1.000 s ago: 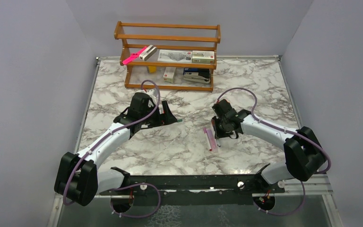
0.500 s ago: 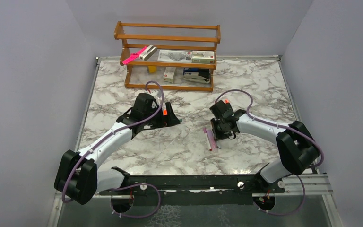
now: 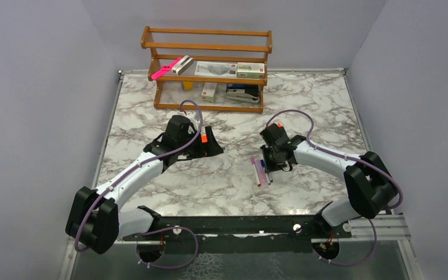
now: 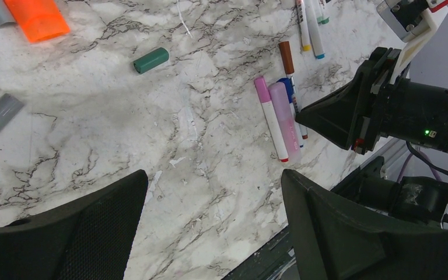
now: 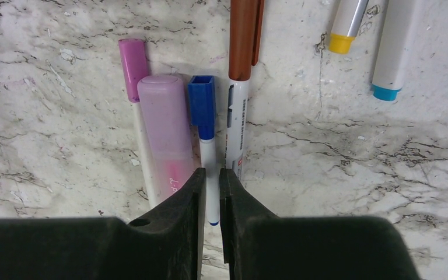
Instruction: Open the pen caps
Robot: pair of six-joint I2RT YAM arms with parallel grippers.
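1. The marbled tabletop (image 3: pixel 151 186) carries a wooden rack (image 3: pixel 207 46) at its far edge. The work lies well clear of the rack, right of centre.
2. The right arm (image 3: pixel 326 157) has moved only slightly over the last second, and its wrist still stands over the row of markers. The left arm (image 3: pixel 140 166) has shifted only slightly.
3. The left gripper (image 4: pixel 214 175) stays spread wide and holds nothing. It hangs over bare marble, well apart from the markers.
4. The right gripper (image 5: pixel 212 175) has its fingers pressed almost together, with the white barrel of the blue-capped marker (image 5: pixel 210 154) in the narrow gap. It has yet to close on that barrel near the tail end, with the marker lying flat.
5. A pale pink highlighter (image 5: pixel 164 125) lies just beside that marker on one side. A marker with a dark red cap (image 5: pixel 242 38) lies on the other, and a lilac cap (image 5: pixel 133 70) sits beyond the highlighter. All three are capped.
6. The blue cap (image 5: pixel 201 99) sits on its barrel, clear of the fingers. It now shows in the top view, where a second ago it did not. Judgement: the barrel is not yet secured and the cap is not yet off, and pulling it calls for the idle left gripper.
7. A green cap (image 4: pixel 150 60) lies alone on the marble with no barrel in it, so at least one cap is already off.
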